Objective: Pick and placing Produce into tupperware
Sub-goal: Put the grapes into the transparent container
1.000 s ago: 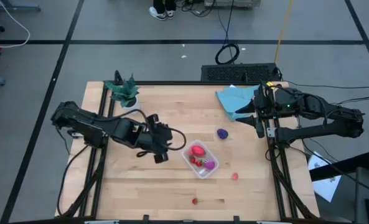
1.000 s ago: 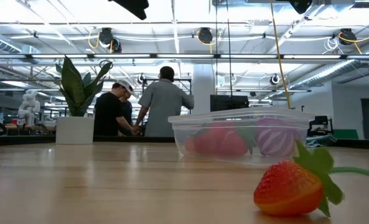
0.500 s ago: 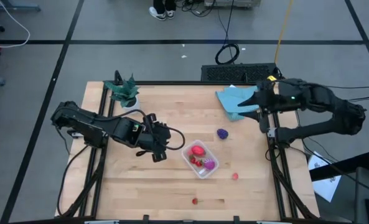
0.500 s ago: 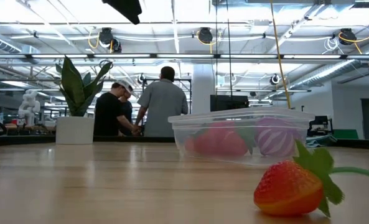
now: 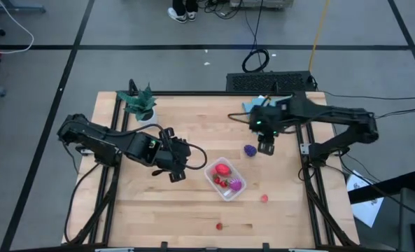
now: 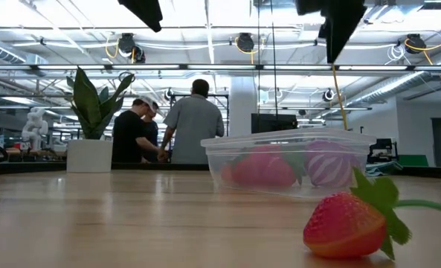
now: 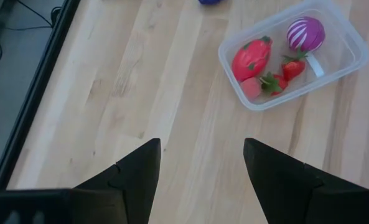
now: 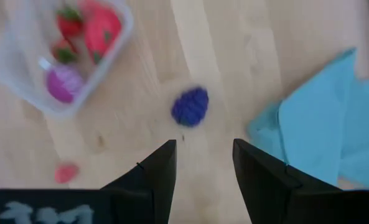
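Tupperware [image 5: 225, 178]: mid-table, holds red, magenta produce | purple berry [image 5: 250, 150]: on wood, far-right of tub | right gripper [image 5: 265, 147]: fingers apart, empty, high above the table | left gripper [image 5: 177, 168]: spread, empty, left of tub

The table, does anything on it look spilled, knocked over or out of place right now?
Nothing is spilled or tipped. The tupperware sits flat with several fruits inside. Three pieces lie loose on the wood: a purple one well below the right gripper, a pink berry and a red berry. The blue cloth is crumpled.

dark purple fruit [image 5: 250, 150] — blue cloth [image 5: 261, 112] — magenta striped fruit [image 7: 306, 33]
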